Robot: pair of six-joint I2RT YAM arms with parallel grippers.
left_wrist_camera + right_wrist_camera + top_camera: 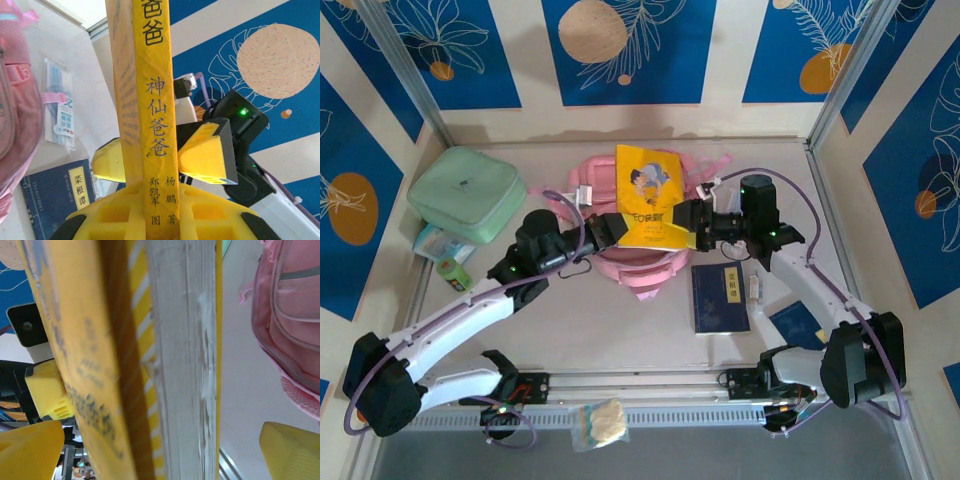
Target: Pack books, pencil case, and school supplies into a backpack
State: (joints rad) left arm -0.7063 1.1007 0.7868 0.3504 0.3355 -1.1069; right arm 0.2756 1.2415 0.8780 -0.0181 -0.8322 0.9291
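A thin yellow book (pixel 646 195) hangs tilted over the pink backpack (pixel 638 266), which lies at the back middle of the table. My left gripper (pixel 618 228) is shut on the book's lower left edge; in the left wrist view its spine (pixel 152 100) stands between the fingers (pixel 207 155). My right gripper (pixel 688 228) is open at the book's lower right edge, its fingertips (pixel 292 450) wide apart with the book (pixel 125 360) between them. A navy book (pixel 720 297) lies flat to the right of the backpack. Beside it is a slim white pencil case (pixel 757 288) with blue markings.
A mint-green zip case (pixel 465 193) sits at the back left over a small packet (pixel 440 243), with a green roll (pixel 453 272) nearby. Another navy book (pixel 798 322) lies partly under the right arm. A clear bag (pixel 598 422) rests at the front rail.
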